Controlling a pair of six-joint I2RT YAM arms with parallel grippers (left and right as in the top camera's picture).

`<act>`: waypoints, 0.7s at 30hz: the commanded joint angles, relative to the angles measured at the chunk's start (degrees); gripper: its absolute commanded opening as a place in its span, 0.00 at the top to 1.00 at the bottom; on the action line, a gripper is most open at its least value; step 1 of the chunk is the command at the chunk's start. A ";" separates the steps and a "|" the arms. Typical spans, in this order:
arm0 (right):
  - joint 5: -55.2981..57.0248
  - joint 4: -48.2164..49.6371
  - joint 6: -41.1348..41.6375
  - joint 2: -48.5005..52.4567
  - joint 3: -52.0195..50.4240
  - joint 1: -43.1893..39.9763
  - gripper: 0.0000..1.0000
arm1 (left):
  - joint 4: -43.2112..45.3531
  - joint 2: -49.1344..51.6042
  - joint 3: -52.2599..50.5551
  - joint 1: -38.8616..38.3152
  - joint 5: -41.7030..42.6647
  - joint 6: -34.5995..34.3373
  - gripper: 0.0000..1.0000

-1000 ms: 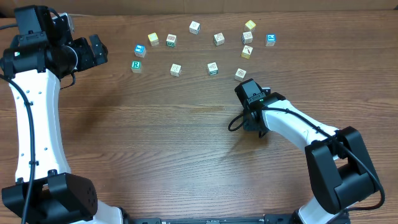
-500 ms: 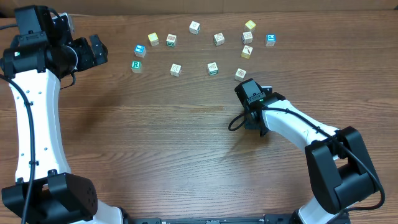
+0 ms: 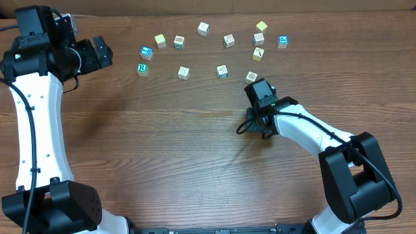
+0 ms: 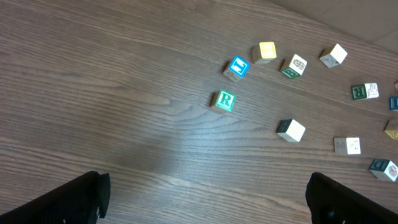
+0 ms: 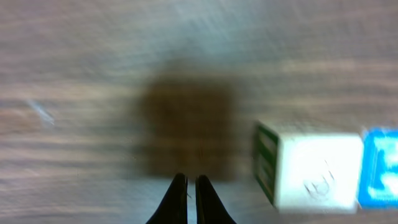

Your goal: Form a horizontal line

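No row of three touching cubes shows; the cubes lie loose. The green "R" cube (image 3: 142, 67) (image 4: 225, 100) and a blue picture cube (image 3: 146, 52) (image 4: 237, 67) stand apart at the far left, with a cream cube (image 3: 184, 73) (image 4: 291, 129) to their right. My left gripper (image 3: 101, 53) (image 4: 211, 205) is open and empty, left of these cubes. My right gripper (image 3: 255, 90) (image 5: 191, 199) is shut and empty over bare wood, just in front of a cube (image 3: 251, 77). The blurred right wrist view shows a white cube with a green side (image 5: 311, 171) and a blue face (image 5: 380, 168) to the right of the fingertips.
Several other loose cubes lie in an arc at the back: a yellow one (image 3: 160, 40), a white one (image 3: 203, 28), a blue one (image 3: 283, 41) and a yellow one (image 3: 258, 54). A cream cube (image 3: 222, 71) lies mid-table. Bare wood spreads in front.
My right gripper has moved a little away from the front, toward the cube near it. The left arm and the cubes have not moved.
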 commanded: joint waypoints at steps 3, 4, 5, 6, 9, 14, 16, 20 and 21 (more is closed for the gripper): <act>3.04 3.28 -0.20 -0.07 -0.07 0.00 0.96 | 0.04 0.07 0.96 0.04 -0.17 -0.81 0.00; 3.91 3.26 -0.20 -0.07 -0.07 0.00 0.96 | 0.07 0.07 0.96 0.04 -0.17 -0.83 0.00; 5.03 3.19 -0.22 -0.07 -0.07 -0.04 0.96 | 0.04 0.07 0.96 0.04 -0.17 -0.81 0.00; 5.99 3.06 -0.22 -0.07 -0.07 -0.04 0.96 | 0.07 0.07 0.96 0.04 -0.17 -0.81 0.00; 9.09 2.19 -0.39 -0.07 -0.07 -0.04 0.96 | 0.04 0.07 0.96 0.04 -0.17 -0.81 0.00; 9.49 0.66 -0.37 -0.07 -0.09 -0.04 0.96 | 0.04 0.07 0.98 0.04 -0.17 -0.81 0.00; 9.53 0.44 -0.39 -0.07 -0.07 -0.04 0.96 | 0.04 0.07 0.96 0.04 -0.17 -0.81 0.00; 9.55 -0.02 -0.46 -0.07 -0.07 -0.04 0.96 | 0.04 0.07 0.96 0.04 -0.17 -0.81 0.00; 9.51 -0.07 -1.05 -0.07 -0.07 -0.04 0.96 | 0.07 0.07 0.96 0.04 -0.17 -0.81 0.00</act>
